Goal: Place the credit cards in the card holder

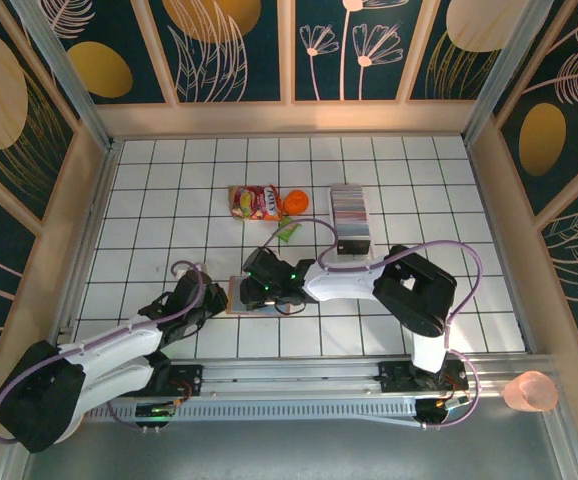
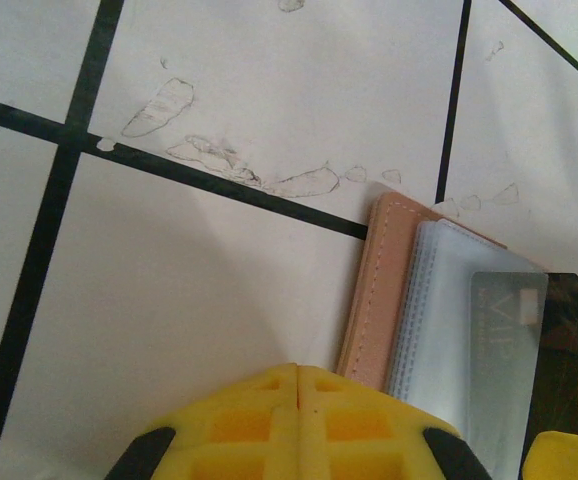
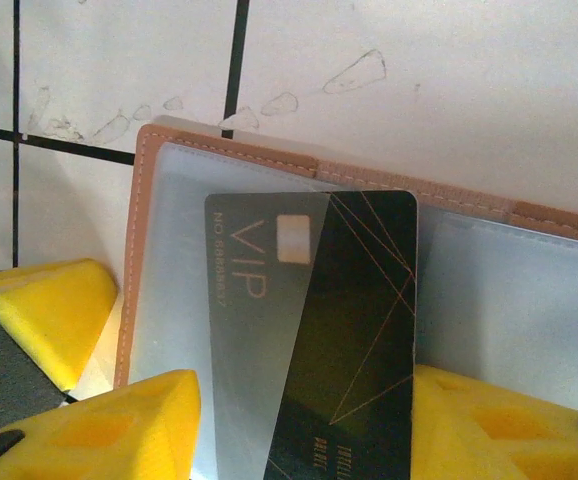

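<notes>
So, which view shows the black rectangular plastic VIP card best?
Right wrist: the black rectangular plastic VIP card sits central, lettering readable. Left wrist catches it at the lower right edge, lettering faint. Top external: too small to tell.

**White gridded table [image 1: 149, 200], its tiles smudged in places.**
A snack packet [image 1: 252, 202], an orange piece [image 1: 295, 201] and a green packet [image 1: 288, 231] lie toward the far side. A row of cards [image 1: 349, 208] stands just right of them. The pink holder [image 3: 147, 250] lies open nearer the front.
</notes>
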Controlling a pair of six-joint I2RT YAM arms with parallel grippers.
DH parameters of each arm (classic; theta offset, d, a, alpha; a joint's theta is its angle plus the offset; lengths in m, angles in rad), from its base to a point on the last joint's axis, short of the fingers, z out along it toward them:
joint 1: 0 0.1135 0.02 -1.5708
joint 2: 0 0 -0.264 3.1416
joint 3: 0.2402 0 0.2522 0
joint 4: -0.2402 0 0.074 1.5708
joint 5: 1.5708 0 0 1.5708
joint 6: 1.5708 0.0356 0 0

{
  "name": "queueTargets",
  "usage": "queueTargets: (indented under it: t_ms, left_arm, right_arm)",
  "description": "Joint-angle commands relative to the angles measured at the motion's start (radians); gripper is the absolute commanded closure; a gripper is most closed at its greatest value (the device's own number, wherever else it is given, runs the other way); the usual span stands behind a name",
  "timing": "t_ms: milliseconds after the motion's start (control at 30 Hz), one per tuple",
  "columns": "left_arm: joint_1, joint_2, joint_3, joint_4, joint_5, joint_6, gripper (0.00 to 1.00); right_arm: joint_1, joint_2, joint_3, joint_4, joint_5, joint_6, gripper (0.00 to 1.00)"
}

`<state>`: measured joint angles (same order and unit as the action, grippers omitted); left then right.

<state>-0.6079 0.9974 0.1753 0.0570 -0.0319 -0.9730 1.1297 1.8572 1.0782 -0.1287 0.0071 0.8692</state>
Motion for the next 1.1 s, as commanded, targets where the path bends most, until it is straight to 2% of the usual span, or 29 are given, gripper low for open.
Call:
queueTargets:
  t_ms: [0, 67, 167, 367, 467, 667, 800, 1067]
  left_arm:
    - [-0.004, 0.006, -0.026, -0.022, 0.035, -0.009, 1.0]
    - [-0.005, 0.006, -0.025, -0.02, 0.035, -0.01, 1.0]
    - [-0.004, 0.007, -0.026, -0.019, 0.037, -0.009, 1.0]
    - [-0.004, 0.013, -0.028, -0.008, 0.046, -0.011, 1.0]
    - [-0.005, 0.014, -0.028, 0.009, 0.074, -0.001, 1.0]
    - [-0.005, 0.023, -0.021, 0.075, 0.18, 0.023, 1.0]
    - [-0.005, 0.038, -0.02, 0.125, 0.245, 0.031, 1.0]
    - [-0.006, 0.046, -0.032, 0.155, 0.288, 0.037, 1.0]
  right_arm:
    - [0.012, -0.013, 0.014, -0.09, 0.042, -0.006, 0.45]
    - [0.012, -0.012, 0.019, -0.108, 0.053, -0.009, 0.43]
    - [0.017, -0.021, 0.024, -0.127, 0.073, -0.009, 0.29]
    - [0.022, -0.038, 0.03, -0.129, 0.083, -0.011, 0.27]
    - [0.022, -0.044, 0.037, -0.15, 0.103, -0.01, 0.29]
    - [0.024, -0.05, 0.018, -0.132, 0.091, 0.001, 0.45]
    - [0.024, -0.038, 0.018, -0.115, 0.073, 0.007, 0.5]
    - [0.033, -0.035, 0.029, -0.105, 0.058, 0.009, 0.49]
